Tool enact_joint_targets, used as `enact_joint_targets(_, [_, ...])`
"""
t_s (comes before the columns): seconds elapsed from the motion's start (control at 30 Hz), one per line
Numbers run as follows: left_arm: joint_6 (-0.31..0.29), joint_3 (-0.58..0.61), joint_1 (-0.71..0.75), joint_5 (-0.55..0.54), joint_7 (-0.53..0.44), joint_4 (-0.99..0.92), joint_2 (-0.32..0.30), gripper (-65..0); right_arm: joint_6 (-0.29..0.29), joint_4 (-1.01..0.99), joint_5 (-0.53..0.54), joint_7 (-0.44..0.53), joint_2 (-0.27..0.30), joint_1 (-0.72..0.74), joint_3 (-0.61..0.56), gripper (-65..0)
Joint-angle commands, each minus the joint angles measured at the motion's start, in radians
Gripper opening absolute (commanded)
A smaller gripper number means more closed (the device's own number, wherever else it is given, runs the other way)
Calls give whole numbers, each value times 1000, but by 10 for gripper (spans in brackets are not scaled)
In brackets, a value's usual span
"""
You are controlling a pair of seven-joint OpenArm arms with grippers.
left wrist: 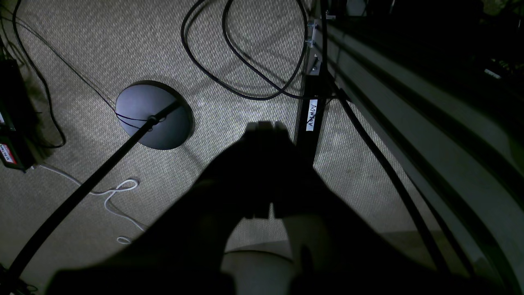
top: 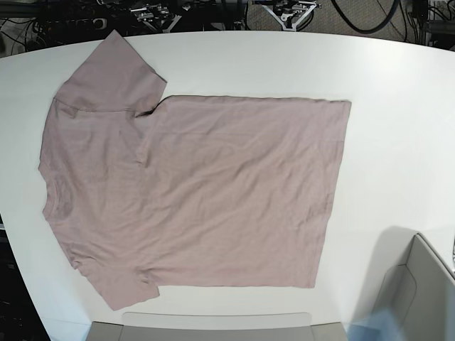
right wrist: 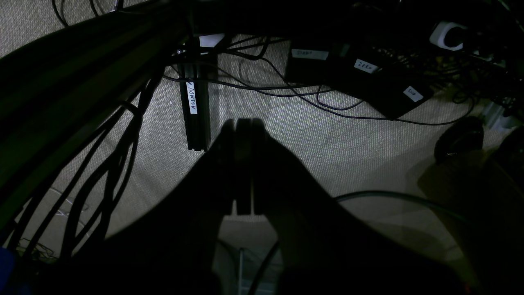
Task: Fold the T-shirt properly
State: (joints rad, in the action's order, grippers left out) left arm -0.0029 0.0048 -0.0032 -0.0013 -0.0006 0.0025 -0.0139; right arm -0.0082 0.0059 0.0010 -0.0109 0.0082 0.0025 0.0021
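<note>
The T-shirt [top: 213, 185], plain dusty mauve-pink, lies spread flat on the white table [top: 398, 85] in the base view. Its neck and sleeves are at the left and its hem at the right. One sleeve points to the far left corner, the other to the near left edge. Parts of both arms show at the far edge of the table in the base view. My left gripper [left wrist: 264, 127] is a dark shape with its fingers pressed together, shut on nothing, over carpeted floor beside the table. My right gripper [right wrist: 243, 123] is likewise shut and empty over the floor. No cloth shows in either wrist view.
A grey box [top: 419, 291] stands at the table's near right corner and a grey tray edge [top: 213, 327] runs along the near side. On the floor are cables, a round black stand base [left wrist: 153, 114], a labelled black frame leg [left wrist: 313, 119] and power bricks [right wrist: 368, 78].
</note>
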Motion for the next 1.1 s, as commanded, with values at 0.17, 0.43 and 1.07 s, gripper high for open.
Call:
enact_joint_targets(0.17, [5,1,-2,1,-5,1,4,-647,3,3,0,2,14,4,-1,-646])
enact_joint_targets(0.43, [5,-1,1,1,-5,1,4,-647,3,3,0,2,37,3,0,-646])
enact_joint_targets(1.07, [5,-2,29,-3,-8,0,-11,-646,3,4,4,9,52,-52,5,-646])
